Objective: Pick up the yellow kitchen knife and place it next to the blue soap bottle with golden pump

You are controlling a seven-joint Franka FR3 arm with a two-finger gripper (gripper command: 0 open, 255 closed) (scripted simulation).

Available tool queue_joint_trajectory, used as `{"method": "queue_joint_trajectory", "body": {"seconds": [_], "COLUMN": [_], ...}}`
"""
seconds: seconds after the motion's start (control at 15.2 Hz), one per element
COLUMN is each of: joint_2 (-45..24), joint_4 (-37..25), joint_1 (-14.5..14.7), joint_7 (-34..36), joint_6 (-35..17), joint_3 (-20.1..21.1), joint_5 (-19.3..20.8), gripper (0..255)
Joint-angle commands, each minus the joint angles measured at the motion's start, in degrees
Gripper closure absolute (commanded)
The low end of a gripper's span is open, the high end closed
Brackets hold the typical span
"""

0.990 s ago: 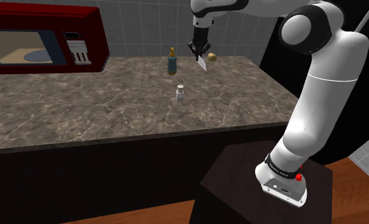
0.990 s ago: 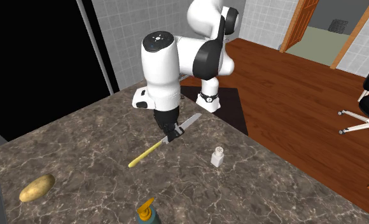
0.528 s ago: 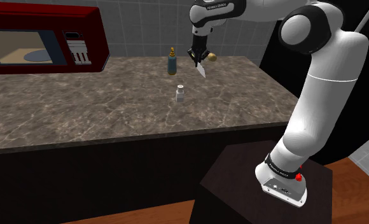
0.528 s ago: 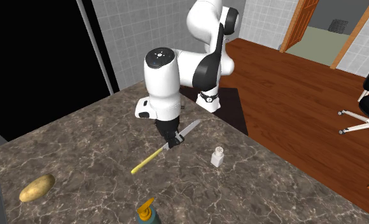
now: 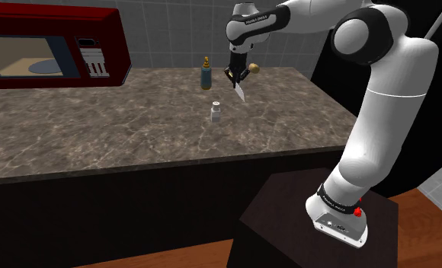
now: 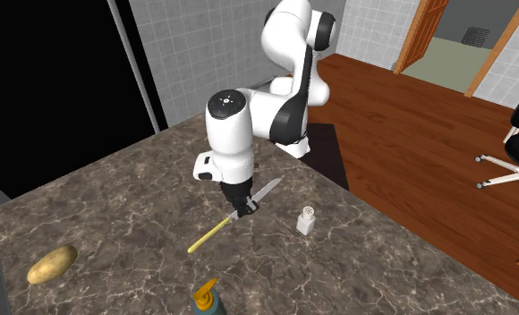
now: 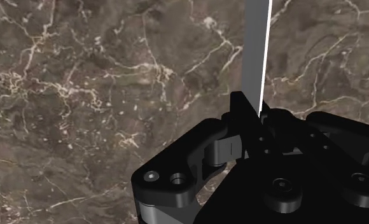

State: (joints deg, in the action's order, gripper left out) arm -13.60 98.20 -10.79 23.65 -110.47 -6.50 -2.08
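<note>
knife (image 6: 211, 234): looks stiff, light, slick blade, I'd grab by the handle
end effector (image 6: 242, 208): clamped where blade meets handle, mid-frame

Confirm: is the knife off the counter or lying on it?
Off it: the pincer clasps the knife, tilted, in the air above the counter.

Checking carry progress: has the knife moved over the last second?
Yes. The knife, held in the claw, has shifted down the second exterior view, closer to the soap bottle.
</note>
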Motion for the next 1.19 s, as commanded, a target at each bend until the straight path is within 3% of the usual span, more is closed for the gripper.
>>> {"method": "queue_joint_trajectory", "body": {"seconds": [0.0,0.79,1.12], "joint_2": [-0.2,-3.3,-3.3], "joint_4": [1.2,6.5,6.5], "joint_1": [0.1,0.0,0.0], "joint_7": [0.1,-0.3,-0.3], "joint_6": [-1.4,-9.8,-9.8], "joint_3": [0.1,0.2,0.2], "joint_5": [0.0,-0.5,-0.5], "gripper": [255,255,255]}}
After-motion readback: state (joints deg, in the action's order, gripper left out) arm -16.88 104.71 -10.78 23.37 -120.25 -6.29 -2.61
